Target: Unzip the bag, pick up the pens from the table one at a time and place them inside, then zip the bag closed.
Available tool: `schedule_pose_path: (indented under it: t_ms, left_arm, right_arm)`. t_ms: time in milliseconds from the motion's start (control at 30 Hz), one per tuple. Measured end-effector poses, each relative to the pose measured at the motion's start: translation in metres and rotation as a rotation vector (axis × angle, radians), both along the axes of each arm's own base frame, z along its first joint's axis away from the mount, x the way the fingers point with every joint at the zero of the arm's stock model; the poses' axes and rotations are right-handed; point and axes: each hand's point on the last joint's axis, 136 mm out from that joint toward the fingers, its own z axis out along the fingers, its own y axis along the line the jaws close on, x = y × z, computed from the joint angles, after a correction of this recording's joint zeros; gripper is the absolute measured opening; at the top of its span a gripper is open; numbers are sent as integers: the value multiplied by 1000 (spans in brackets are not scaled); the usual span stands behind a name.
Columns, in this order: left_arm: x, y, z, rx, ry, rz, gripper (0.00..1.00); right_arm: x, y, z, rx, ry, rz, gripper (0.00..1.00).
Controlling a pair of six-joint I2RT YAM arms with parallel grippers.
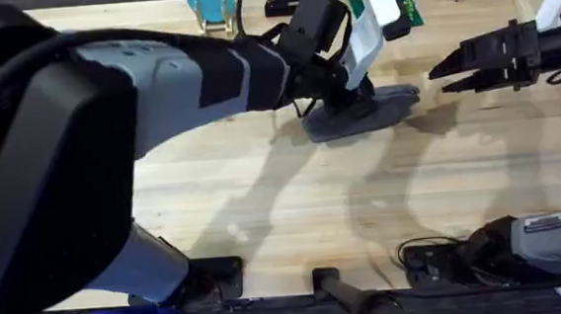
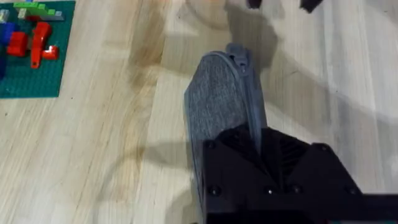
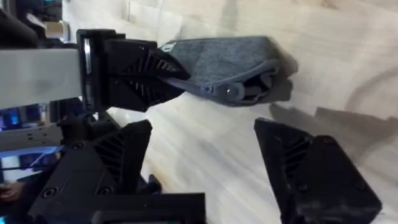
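Seen from overhead, the grey-blue bag [image 1: 362,112] is held upright over the light wooden table [image 1: 293,196], toward its far side; the left arm reaches in large and dark from the near left, and the left gripper [image 1: 347,91] holds the bag by its top edge, clamped on the fabric; the right gripper [image 1: 445,71] hovers just beyond the bag's right end, apart from it, its black fingers spread wide. In the left wrist view, the bag [image 2: 221,106] stretches away from the left gripper [image 2: 258,140], whose black fingers pinch the bag along the zipper line; a green brick plate [image 2: 34,78] carrying red pieces sits well to one side of the bag. In the right wrist view, the bag [image 3: 230,59] is held over the table with its zipper pull [image 3: 229,91] at the end facing the right gripper [image 3: 202,146]; the two black fingers stand wide apart, short of the bag; the left gripper [image 3: 158,74] grips the bag's zipper edge.
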Motion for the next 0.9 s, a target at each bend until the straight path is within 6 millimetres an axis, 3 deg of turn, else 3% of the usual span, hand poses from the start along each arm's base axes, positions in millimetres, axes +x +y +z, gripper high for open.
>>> schedule_pose_path:
  t_ms: [333,667,900]
  left_arm:
    - [0,0,0,0,3,2,42]
    - [0,0,0,-1,5,4,43]
    - [0,0,0,-1,5,4,42]
  right_arm:
    - [12,7,-8,-21,-37,25,996]
    - [19,14,-35,12,45,32,996]
    - [22,30,-44,52,65,65,996]
